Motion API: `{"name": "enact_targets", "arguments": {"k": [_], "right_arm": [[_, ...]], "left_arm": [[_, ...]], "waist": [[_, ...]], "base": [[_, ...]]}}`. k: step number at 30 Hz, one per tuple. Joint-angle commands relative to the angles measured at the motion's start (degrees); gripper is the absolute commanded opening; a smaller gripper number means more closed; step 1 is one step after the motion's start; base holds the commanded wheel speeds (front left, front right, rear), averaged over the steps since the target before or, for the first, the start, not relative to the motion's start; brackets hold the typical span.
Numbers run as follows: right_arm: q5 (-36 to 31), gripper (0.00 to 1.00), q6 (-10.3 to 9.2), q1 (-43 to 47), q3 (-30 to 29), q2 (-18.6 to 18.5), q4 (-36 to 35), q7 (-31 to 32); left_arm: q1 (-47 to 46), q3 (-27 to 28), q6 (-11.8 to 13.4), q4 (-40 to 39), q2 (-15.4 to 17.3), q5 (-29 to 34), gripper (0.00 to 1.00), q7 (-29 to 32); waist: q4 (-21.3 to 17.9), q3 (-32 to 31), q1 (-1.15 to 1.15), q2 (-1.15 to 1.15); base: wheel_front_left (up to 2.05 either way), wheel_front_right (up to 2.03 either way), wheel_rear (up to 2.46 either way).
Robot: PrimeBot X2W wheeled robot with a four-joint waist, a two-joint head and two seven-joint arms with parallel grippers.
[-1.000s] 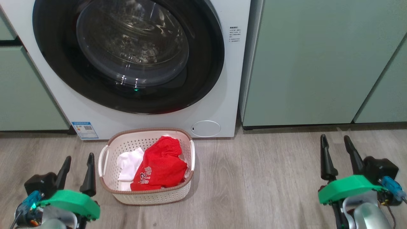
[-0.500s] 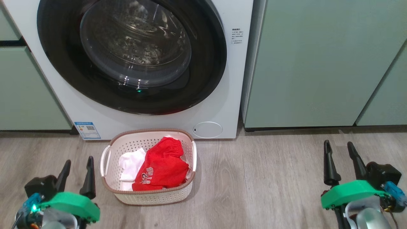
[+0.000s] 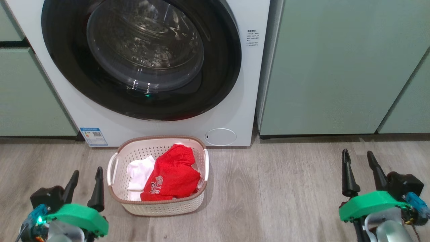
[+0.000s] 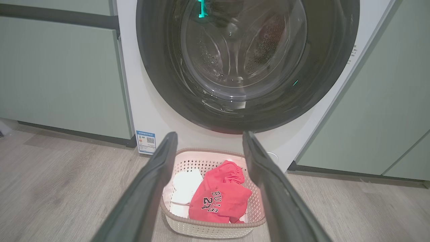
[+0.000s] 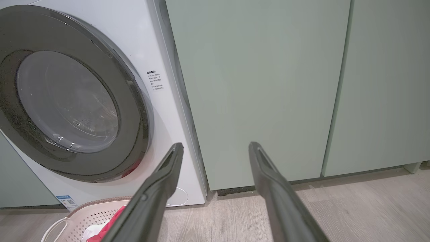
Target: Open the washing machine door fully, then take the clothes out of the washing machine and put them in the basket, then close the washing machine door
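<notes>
- On the floor before the washing machine (image 3: 242, 111), the basket (image 3: 158, 138) holds the clothes (image 3: 171, 178): unloading looks done.
- Its washing machine door (image 3: 221, 84) looks shut; nothing seems left.
- Both empty, the left tool (image 3: 88, 170) and right tool (image 3: 357, 151) gape wide.

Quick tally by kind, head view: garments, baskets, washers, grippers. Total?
Garments: 2 (red jersey, white garment)
Baskets: 1 (basket)
Washers: 1 (washing machine)
Grippers: 2 (left gripper, right gripper)
Total: 6
</notes>
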Motion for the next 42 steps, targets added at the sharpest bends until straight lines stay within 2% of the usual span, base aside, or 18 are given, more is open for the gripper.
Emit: {"name": "enact_targets", "arguments": {"k": [1, 7, 8, 13, 42], "right_arm": [[-0.19, 1.0, -0.04, -1.74, 1.5, 0.08, -1.64, -0.31], [-0.17, 1.0, -0.04, -1.67, 1.43, 0.08, -1.74, -0.31], [0.01, 0.0, 0.0, 0.0, -0.01, 0.01, 0.02, 0.0], [0.53, 0.0, 0.0, 1.86, -0.13, 0.21, 3.87, 0.28], [18.38, 0.0, -0.01, 1.9, -1.08, 0.18, 0.42, 4.94]], "left_arm": [[-2.73, 1.55, 0.05, -1.35, 1.6, -0.47, 1.0, -0.38], [-3.04, 0.53, 0.05, -1.32, 1.94, -1.0, 1.0, -0.38], [-0.07, -1.58, 0.0, 0.04, 0.36, -0.87, 0.0, -0.01], [2.47, -1.79, 0.0, 3.06, -1.63, -1.38, 0.0, 0.25], [1.86, -0.13, 0.01, -1.4, -3.37, -16.58, 0.0, 4.94]], "waist": [[0.02, 0.03, 0.0, 0.0], [0.14, 0.2, 0.0, 0.0], [0.14, 0.21, 0.0, 0.0], [0.15, 0.26, 0.0, 0.0], [-0.06, 1.49, 0.0, 0.0]], "base": [[0.0, 0.0, 0.0], [0.0, 0.0, 0.0], [0.0, 0.0, 0.0], [0.0, 0.0, 0.0], [0.0, 0.0, 0.0]]}}
